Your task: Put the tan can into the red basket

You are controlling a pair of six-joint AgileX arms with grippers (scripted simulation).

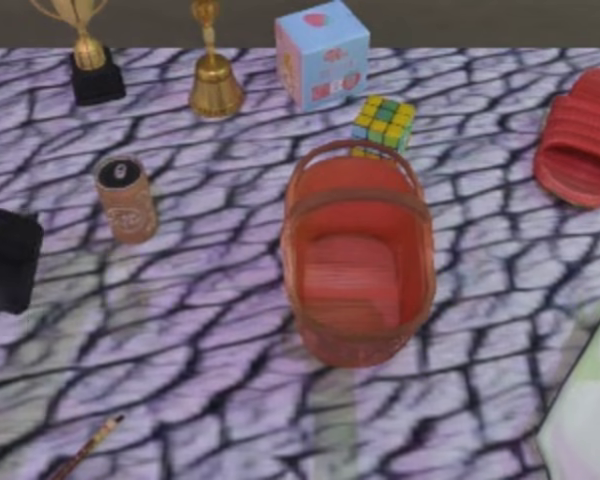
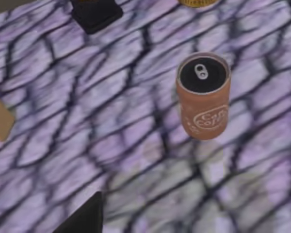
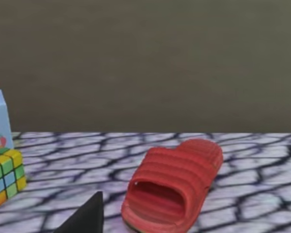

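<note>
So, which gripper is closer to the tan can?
The left. The left gripper is at the table's left edge, just left of the tan can. The right arm is out of the top view, beyond the red basket.

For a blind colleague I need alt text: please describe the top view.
A tan can stands upright on the purple patterned table, left of an empty red basket. The left gripper sits at the left edge. Behind are a trophy, bell, carton, puzzle cube and red slipper.
</note>
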